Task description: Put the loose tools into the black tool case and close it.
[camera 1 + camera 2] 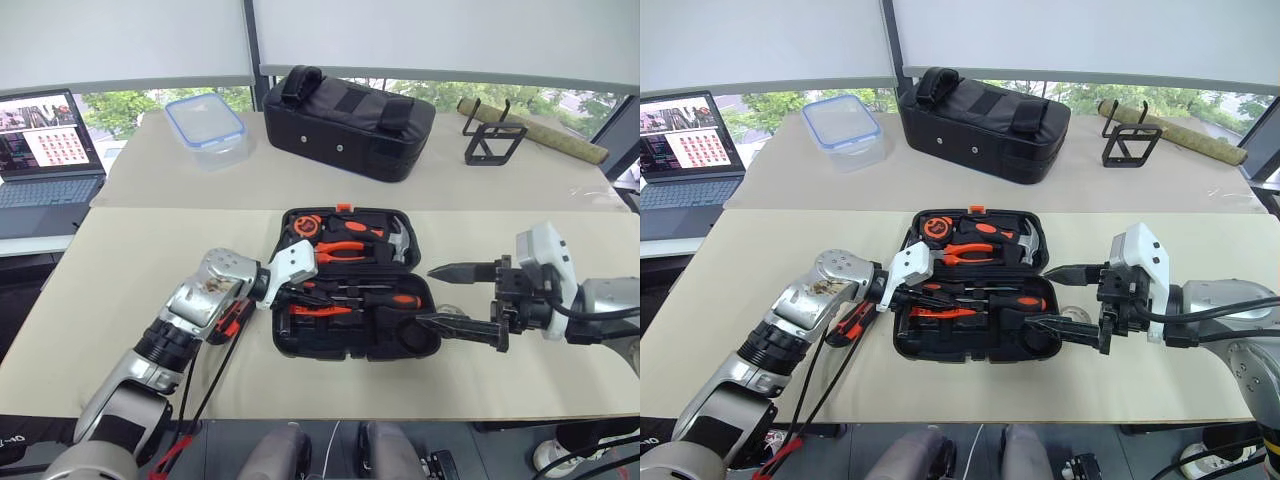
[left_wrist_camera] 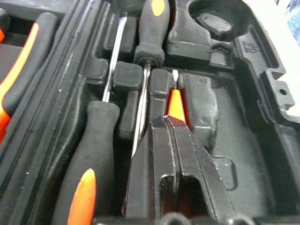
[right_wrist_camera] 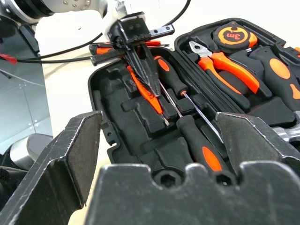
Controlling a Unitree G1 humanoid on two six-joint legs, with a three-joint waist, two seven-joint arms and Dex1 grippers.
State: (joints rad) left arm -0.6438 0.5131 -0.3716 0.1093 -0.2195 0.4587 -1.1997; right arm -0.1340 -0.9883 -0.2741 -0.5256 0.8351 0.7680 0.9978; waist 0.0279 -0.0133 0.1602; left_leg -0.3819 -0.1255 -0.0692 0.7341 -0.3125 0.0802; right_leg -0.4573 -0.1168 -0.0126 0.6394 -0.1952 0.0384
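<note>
Even daylight enters through the windows (image 1: 420, 95) behind the desk (image 1: 150, 290), below pale drawn blinds (image 1: 440, 35), and the head views are bright and evenly exposed. Shadows on the desk are soft and short, lying close under the black tool case (image 1: 355, 345) and the fabric bag (image 1: 345, 125). The laptop screen (image 1: 45, 135) glows without washing out. In the left wrist view the left hand (image 2: 176, 140) and the nearest screwdriver handle (image 2: 89, 178) are blurred, the moulded recesses beyond sharper, with faint sheen on the plastic. In the right wrist view the right hand's fingers (image 3: 61, 164) loom soft and out of focus; the pale background at upper left is overexposed.
</note>
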